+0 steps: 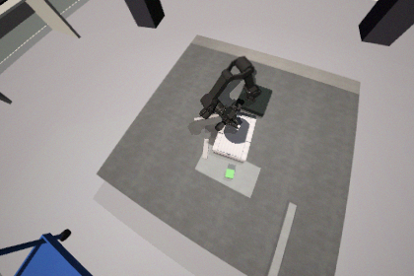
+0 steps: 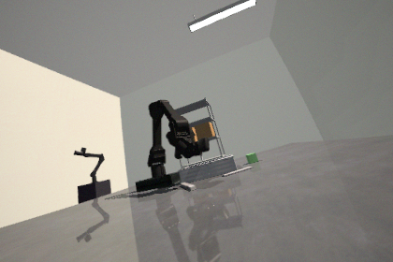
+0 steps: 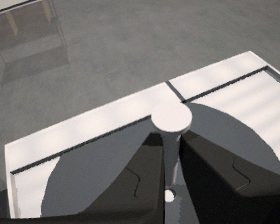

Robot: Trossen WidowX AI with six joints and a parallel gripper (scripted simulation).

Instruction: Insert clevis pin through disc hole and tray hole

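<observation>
In the wrist view we had the pincer (image 1: 239,127) (image 3: 168,140) clamped on the pin (image 3: 171,117) at lower centre, head uppermost, so its shank could enter first. The disc (image 1: 237,131) (image 3: 107,165) lay flat in the tray (image 1: 231,150) (image 2: 208,169) (image 3: 82,120), its pale hole (image 3: 170,195) at bottom centre, probably awaiting the tip

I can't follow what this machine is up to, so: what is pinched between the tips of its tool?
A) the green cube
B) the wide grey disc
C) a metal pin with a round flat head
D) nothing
C: the wrist view shows the round-headed metal pin between the two dark fingers of the tool.
</observation>
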